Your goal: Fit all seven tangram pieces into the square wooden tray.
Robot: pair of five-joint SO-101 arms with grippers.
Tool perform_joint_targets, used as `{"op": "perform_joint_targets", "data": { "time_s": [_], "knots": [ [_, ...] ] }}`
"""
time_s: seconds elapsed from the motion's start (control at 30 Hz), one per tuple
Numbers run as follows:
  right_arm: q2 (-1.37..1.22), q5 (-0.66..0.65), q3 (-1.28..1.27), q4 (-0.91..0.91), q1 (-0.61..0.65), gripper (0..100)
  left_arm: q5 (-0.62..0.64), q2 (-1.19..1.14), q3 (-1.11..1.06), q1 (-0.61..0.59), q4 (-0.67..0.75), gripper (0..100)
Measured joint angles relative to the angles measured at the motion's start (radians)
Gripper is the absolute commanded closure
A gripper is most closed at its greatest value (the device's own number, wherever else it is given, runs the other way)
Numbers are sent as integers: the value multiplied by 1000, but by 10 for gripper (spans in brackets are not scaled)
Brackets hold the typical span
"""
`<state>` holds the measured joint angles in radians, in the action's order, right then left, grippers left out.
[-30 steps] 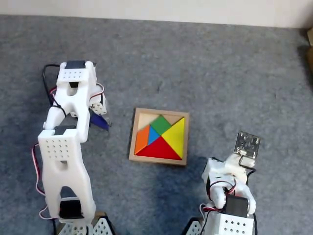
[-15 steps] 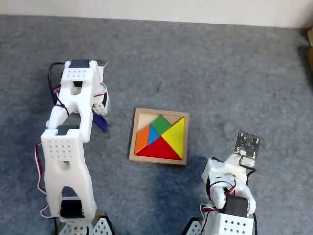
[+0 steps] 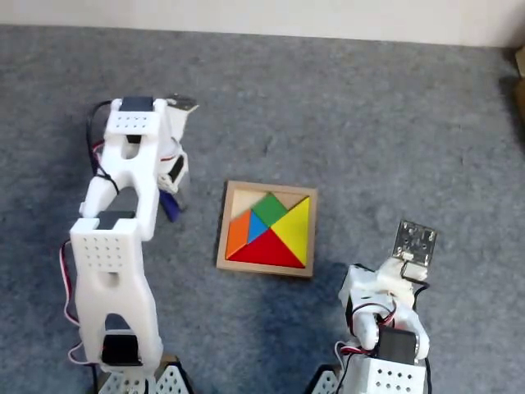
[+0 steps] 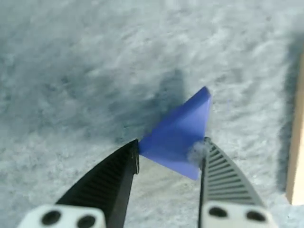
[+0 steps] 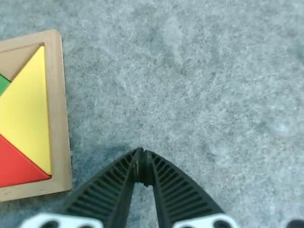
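Observation:
The square wooden tray (image 3: 224, 228) lies mid-table holding red, yellow, green, blue and orange pieces, with bare wood left at its far corners. A dark blue triangle (image 4: 179, 134) is lifted above the grey carpet, and my left gripper (image 4: 168, 148) is shut on it. In the high view that triangle (image 3: 168, 206) peeks out beside the left arm, to the left of the tray. My right gripper (image 5: 143, 164) is shut with nothing in it, low over the carpet just right of the tray (image 5: 61, 109).
Grey carpet covers the whole table. The left arm (image 3: 123, 213) stretches along the left side and the right arm (image 3: 385, 320) sits folded at the near right. A pale wall strip runs along the far edge.
The left arm has swung farther from its base and slightly toward the tray, carrying the dark blue triangle off the carpet. The right arm has stayed still.

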<state>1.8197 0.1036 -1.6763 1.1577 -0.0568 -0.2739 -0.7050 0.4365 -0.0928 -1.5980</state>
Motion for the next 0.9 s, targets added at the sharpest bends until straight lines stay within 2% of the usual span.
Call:
{"op": "perform_joint_targets", "data": {
  "time_s": [0.57,0.8,0.9],
  "knots": [
    [0,0,0,0,0,992,-9,61,117,276,-63,851],
    [0,0,0,0,0,992,-9,61,117,356,-64,728],
    [0,0,0,0,0,992,-9,61,117,368,-66,724]
  ]
}}
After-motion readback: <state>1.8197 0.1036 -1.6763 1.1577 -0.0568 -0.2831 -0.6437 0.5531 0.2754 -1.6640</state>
